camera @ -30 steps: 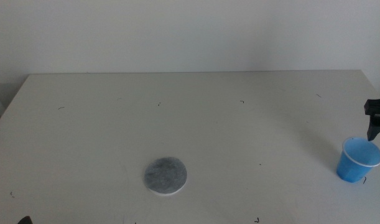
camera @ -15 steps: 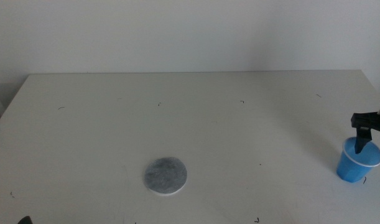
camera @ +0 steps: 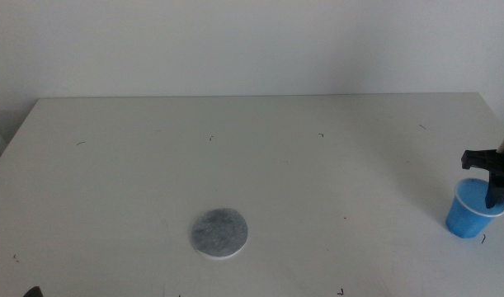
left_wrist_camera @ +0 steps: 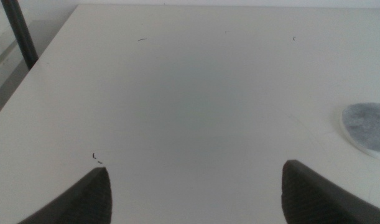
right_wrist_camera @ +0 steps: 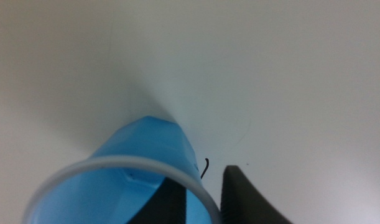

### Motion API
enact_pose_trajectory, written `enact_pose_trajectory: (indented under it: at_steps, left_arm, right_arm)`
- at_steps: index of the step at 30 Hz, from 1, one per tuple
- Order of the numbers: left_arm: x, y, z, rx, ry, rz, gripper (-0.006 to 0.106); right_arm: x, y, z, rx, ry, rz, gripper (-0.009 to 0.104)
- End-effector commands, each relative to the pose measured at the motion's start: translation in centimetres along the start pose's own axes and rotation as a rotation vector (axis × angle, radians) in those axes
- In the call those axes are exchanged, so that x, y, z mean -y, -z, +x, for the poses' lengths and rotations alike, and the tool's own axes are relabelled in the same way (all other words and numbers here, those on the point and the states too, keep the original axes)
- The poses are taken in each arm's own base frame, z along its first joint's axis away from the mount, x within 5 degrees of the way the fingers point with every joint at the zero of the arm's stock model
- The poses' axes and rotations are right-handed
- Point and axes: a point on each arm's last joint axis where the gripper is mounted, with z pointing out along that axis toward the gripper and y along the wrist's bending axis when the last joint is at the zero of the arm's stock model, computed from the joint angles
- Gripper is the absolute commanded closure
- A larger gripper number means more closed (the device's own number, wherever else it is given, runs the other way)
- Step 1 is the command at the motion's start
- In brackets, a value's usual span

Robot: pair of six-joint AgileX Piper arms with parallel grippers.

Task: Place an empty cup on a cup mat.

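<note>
In the middle view, the white table [camera: 260,165] carries the cup mat [camera: 219,233], a flat mottled grey disc with a thin white edge, lying left of centre and toward the near edge. The cup [camera: 474,209] stands upright, mouth up, far off at the table's right side, well apart from the mat. The right gripper [camera: 492,177] comes in from the right edge and sits at the cup's mouth, with one dark jaw dipping down across the rim; whether that jaw is pressing on the wall cannot be made out at this size. The left arm waits out of this view. In the left wrist view, the left gripper [left_wrist_camera: 196,186] hangs over bare table with its two dark jaws spread wide and nothing between them; part of the cup mat [left_wrist_camera: 369,127] shows at the picture's edge, off to one side of the jaws and not touched by them. A few small dark marks dot the tabletop there. In the right wrist view, the cup [right_wrist_camera: 140,171] fills the lower part of the picture, its thin pale rim and blue inside plainly seen. The right gripper [right_wrist_camera: 205,196] straddles the wall at the rim, one jaw inside the cup and the other just outside it, the gap between them narrow; it looks close to a pinch, though actual contact is not clear.
</note>
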Motion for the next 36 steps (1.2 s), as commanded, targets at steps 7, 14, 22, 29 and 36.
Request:
enact_pose_trajectory:
  at_steps: [7,14,22,29,36]
  left_arm:
    - [0.1,0.2,-0.8,0.084,0.011,0.011,-0.005]
    - [0.1,0.2,-0.8,0.084,0.011,0.011,-0.005]
    - [0.1,0.2,-0.8,0.084,0.011,0.011,-0.005]
    - [0.1,0.2,-0.8,0.084,0.011,0.011,-0.005]
    - [0.1,0.2,-0.8,0.084,0.011,0.011,-0.005]
  right_arm:
    - [0.3,2.5,-0.1,0.082,0.003,-0.008,0.096]
    - [-1.4,6.3,1.0,0.173,0.05,-0.043,0.096]
    - [-8.3,12.3,2.4,0.286,0.215,-0.121,0.096]
    - [-17.1,15.3,4.4,0.364,0.38,-0.235,0.096]
    - [-25.5,14.9,7.0,0.327,0.544,-0.317,0.096]
